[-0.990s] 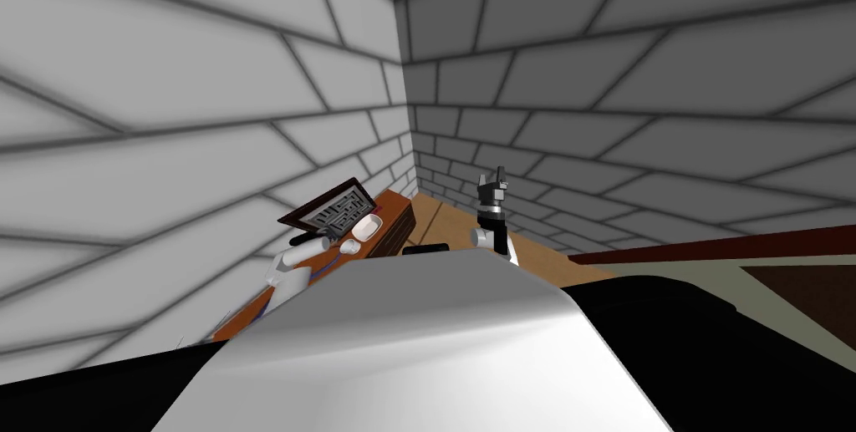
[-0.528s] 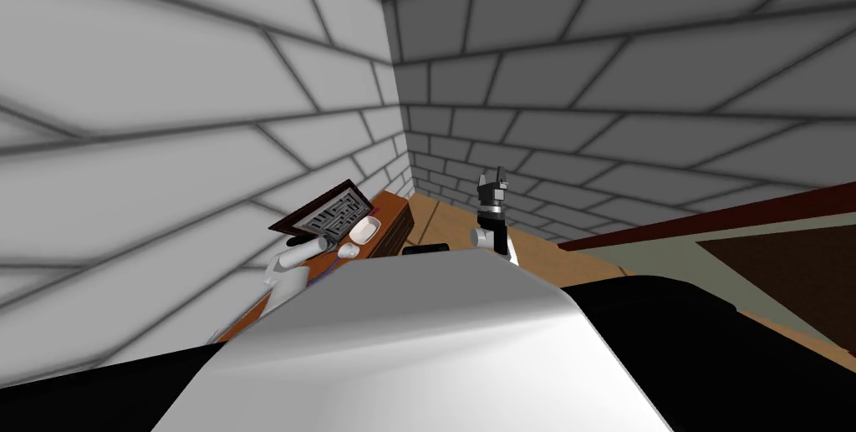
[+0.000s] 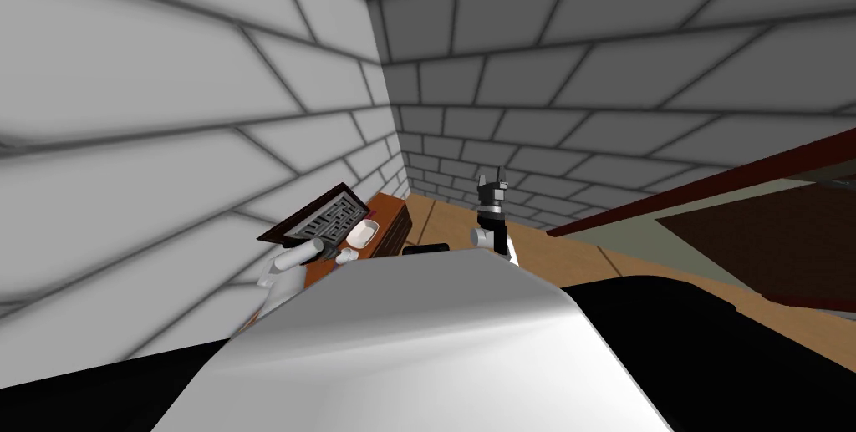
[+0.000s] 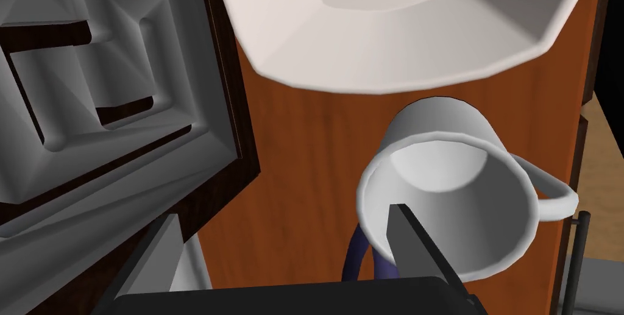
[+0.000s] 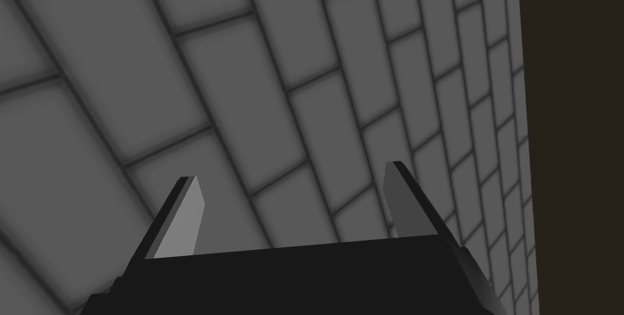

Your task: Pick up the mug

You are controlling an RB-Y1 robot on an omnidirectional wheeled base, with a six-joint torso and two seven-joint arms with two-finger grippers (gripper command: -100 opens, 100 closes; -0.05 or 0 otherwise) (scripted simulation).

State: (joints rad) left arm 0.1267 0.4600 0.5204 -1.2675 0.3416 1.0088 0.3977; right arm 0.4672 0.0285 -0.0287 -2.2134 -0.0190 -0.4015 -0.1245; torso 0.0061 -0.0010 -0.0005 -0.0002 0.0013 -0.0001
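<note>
Mug [image 4: 463,198]: plain white, upright, empty.

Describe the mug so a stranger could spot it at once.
On the reddish-brown wooden top against the brick wall, find the wide white bowl beside the maze panel. The mug sits next to it: smaller, white, with a loop handle.

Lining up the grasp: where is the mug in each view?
Head view: mug, small, on the brown cabinet top, just nearer me than the white bowl.
Left wrist view: mug at the open left gripper, one finger across its mouth.
Right wrist view: right gripper, open, pointed elsewhere.
Shared landmark: the white bowl.
</note>
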